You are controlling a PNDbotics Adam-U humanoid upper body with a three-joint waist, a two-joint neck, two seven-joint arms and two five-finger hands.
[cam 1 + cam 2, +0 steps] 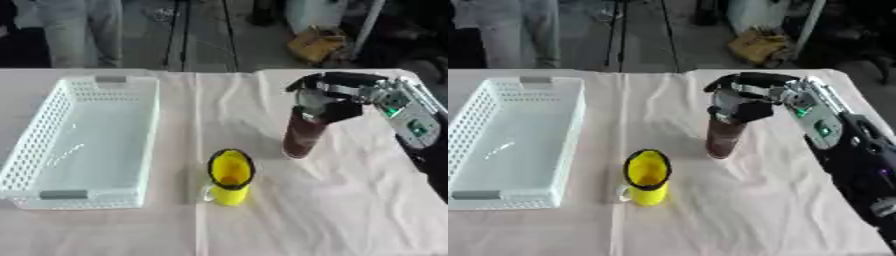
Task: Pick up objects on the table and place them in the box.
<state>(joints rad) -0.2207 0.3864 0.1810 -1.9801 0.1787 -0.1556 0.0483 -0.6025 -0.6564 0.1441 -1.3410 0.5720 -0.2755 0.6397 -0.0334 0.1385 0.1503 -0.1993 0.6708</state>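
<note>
Nearest, a small yellow plastic cup with a dark rim (230, 177) is standing upright on the pale wrinkled cloth-covered table (332, 215), and this cup is serving as the landmark for everything else. It is sitting untouched, apart from both the basket and the hand, so it is probably waiting its turn. Just to the left of the yellow cup, and running from beside it away toward the far edge, a long white perforated plastic basket (52, 132) is lying with its open top up and nothing showing inside; its length is giving a generous landing area for anything carried over. Beyond the yellow cup and to its right, a tall dark reddish-brown cylindrical container (304, 135) is standing upright, and the right hand (744, 102) is curling its fingers and thumb round the container's upper part from the right, seemingly at the start of a lift. The bottom of the container appears to be touching the cloth, though that contact is hard to judge. Between the container and the basket the cloth is lying open apart from the yellow cup, so a carry leftward would probably need to clear the cup's rim and the basket's near wall. The left hand is not showing in either view.
</note>
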